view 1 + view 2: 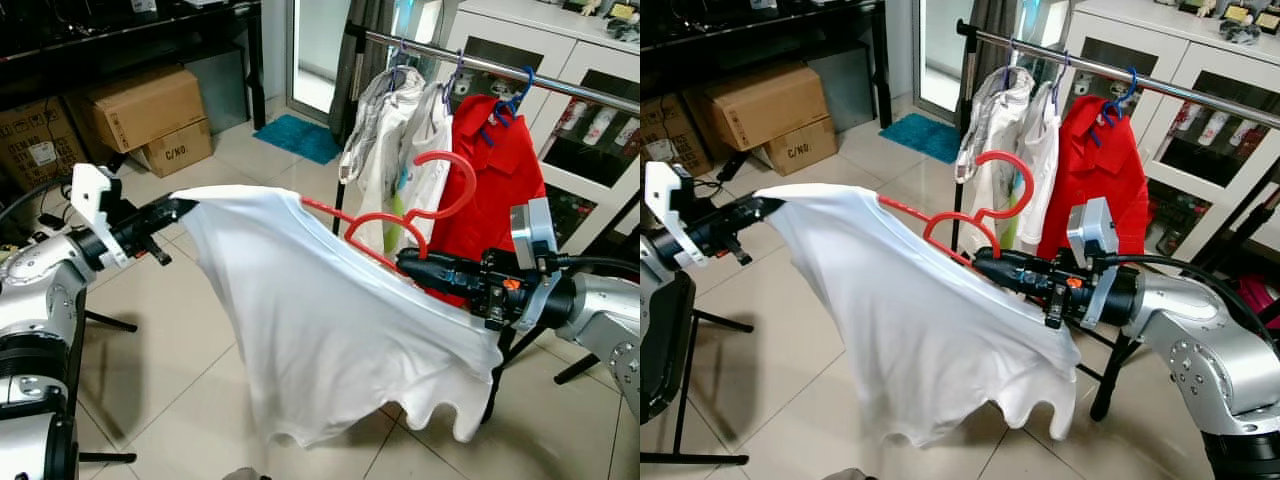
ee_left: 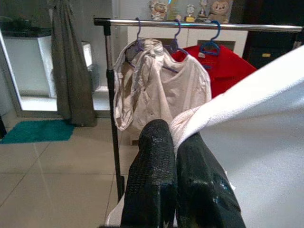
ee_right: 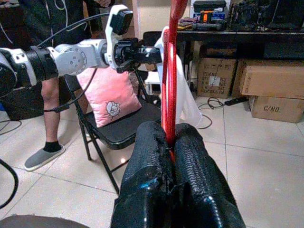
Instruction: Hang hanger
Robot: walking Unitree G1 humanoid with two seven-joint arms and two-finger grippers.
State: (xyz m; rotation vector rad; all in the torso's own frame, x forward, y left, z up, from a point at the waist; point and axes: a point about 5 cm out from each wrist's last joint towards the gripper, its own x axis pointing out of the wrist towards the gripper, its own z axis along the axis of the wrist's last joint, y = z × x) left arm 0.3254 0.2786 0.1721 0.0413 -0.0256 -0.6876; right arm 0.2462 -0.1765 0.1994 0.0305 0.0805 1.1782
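Holding the red hanger (image 1: 400, 225) pinched in your right gripper (image 1: 408, 262), hook up toward the rail (image 1: 500, 68) at one o'clock, with your left gripper (image 1: 178, 208) clamped on the white shirt (image 1: 320, 320). Pull unevenly and the shirt may slide off the hanger.

Your left arm is stretched forward and inward at chest height, left gripper (image 1: 178, 208) clamped on the white T-shirt (image 1: 330, 320) edge. Right arm reaches in from the other side, right gripper (image 1: 985, 264) level, fingers (image 3: 156, 166) pinched tight on the red hanger (image 1: 980, 215).
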